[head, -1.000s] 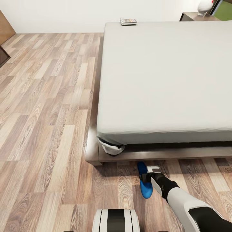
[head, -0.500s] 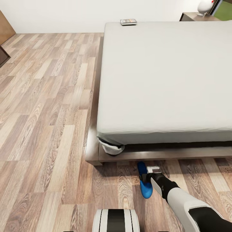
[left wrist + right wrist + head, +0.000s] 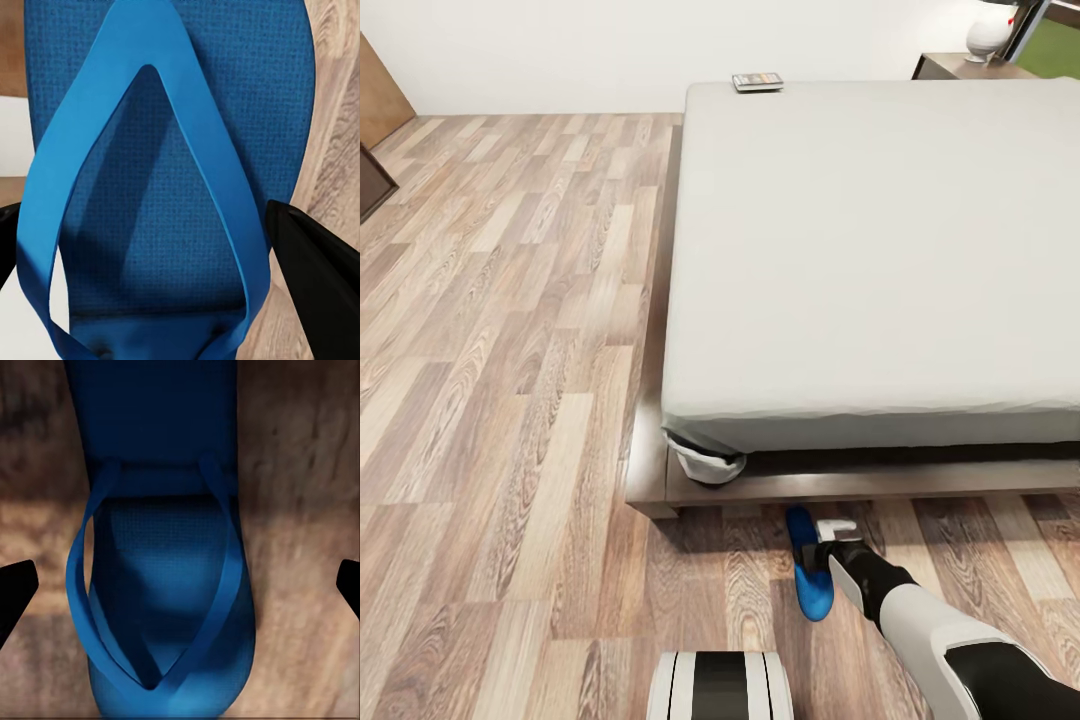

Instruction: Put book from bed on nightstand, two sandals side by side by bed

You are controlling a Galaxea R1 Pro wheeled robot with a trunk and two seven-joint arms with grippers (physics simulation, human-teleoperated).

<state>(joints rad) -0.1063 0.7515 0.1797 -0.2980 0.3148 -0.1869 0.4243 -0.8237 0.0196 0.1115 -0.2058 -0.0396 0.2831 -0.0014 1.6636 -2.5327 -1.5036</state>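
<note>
Since the earlier head frame the whole picture has slid slightly downward, a camera shift; the sandal and arm keep their places relative to the bed. Head view: the bed (image 3: 870, 250) fills the centre and right of the frame, a smooth light grey mattress on a dark brown wooden platform whose corner shows at lower centre. Mixed-tone wood plank floor (image 3: 500, 350) with strong grain covers the left half; a plain white wall (image 3: 560, 50) runs along the top. The book (image 3: 757, 81), small and thin with a light greyish cover, lies flat at the mattress's far edge, top centre. A dark wooden nightstand (image 3: 960, 66) stands at the upper right, carrying a rounded white object (image 3: 992, 25).

At lower centre one sandal (image 3: 808, 575), bright blue with an elongated oval sole, lies on the floor just beside the bed frame. The right end effector (image 3: 836, 535) sits right over it; in the right wrist view its dark fingertips (image 3: 15, 589) stand apart at either side of the sandal, not touching it.

In the left wrist view a second blue sandal (image 3: 169, 150), finely textured with V-shaped straps, lies between the left end effector's black fingers (image 3: 311, 262); whether they clamp it cannot be told.
</note>
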